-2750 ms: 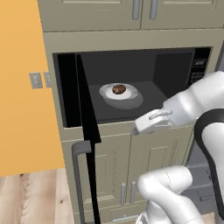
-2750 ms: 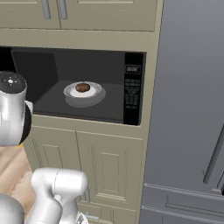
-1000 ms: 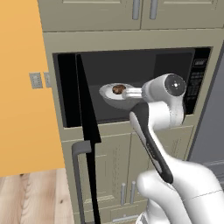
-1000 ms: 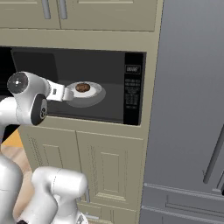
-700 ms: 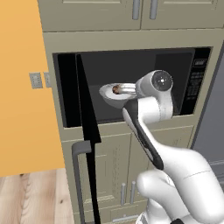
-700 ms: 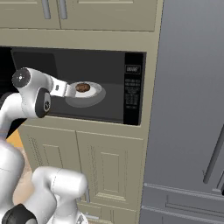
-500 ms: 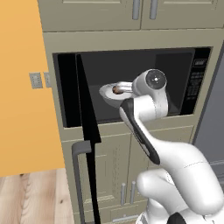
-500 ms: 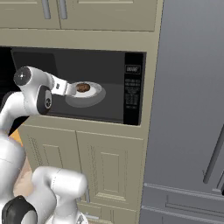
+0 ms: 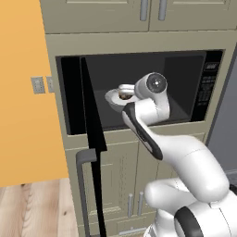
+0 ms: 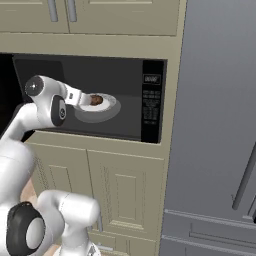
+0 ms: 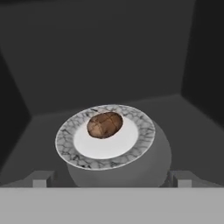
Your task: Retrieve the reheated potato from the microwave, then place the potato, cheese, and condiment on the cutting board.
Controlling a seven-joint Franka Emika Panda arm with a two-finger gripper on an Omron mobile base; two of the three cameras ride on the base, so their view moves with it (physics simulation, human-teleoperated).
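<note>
The microwave (image 9: 209,82) (image 10: 151,101) stands open, its black door (image 9: 91,120) swung out to the left. Inside it, the brown potato (image 11: 104,124) (image 10: 96,100) (image 9: 124,95) lies on a white plate with a marbled rim (image 11: 65,144) (image 10: 111,108). My gripper (image 11: 112,178) (image 10: 86,100) (image 9: 125,90) reaches into the cavity just short of the plate's near edge. It is open, and the fingertips (image 11: 43,178) stand wide apart with nothing between them. The cheese, the condiment and the cutting board are out of view.
The open door with its grey bar handle (image 9: 81,185) juts out left of the arm. Dark cavity walls close in around the plate. Beige cabinets (image 10: 125,200) sit below, a grey fridge (image 10: 220,125) at the right, and an orange wall (image 9: 23,92) at the left.
The arm has swung leftward and reached deeper into the microwave, bringing the hand up to the plate. The gripper has stayed open. The potato has not moved.
</note>
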